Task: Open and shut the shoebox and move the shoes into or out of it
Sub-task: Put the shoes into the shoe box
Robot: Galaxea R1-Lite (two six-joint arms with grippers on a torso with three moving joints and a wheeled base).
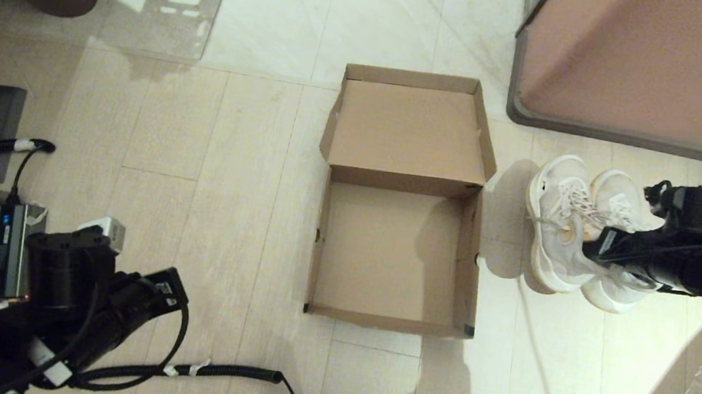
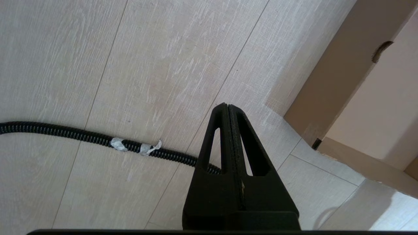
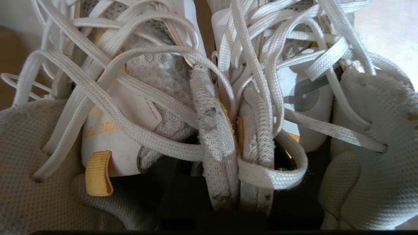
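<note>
One shoebox [image 1: 400, 203] sits mid-floor, lid already open, inside empty. Two shoes [image 1: 576, 226] hang side by side above the floor just right of it, not yet moved in. Right tool [image 1: 593, 246] pinches both inner collars together; left tool [image 2: 229, 130] closed empty, parked near-left over the floor.

Black arms [image 1: 681, 261], ribbed cable [image 1: 218, 372], wedge-shaped pincer [image 2: 228, 109].

Open brown cardboard shoebox [image 1: 400, 206] centre on tiled floor [image 1: 231, 144]; pair of white lace-up sneakers [image 1: 575, 229] just right of it, side by side.
</note>
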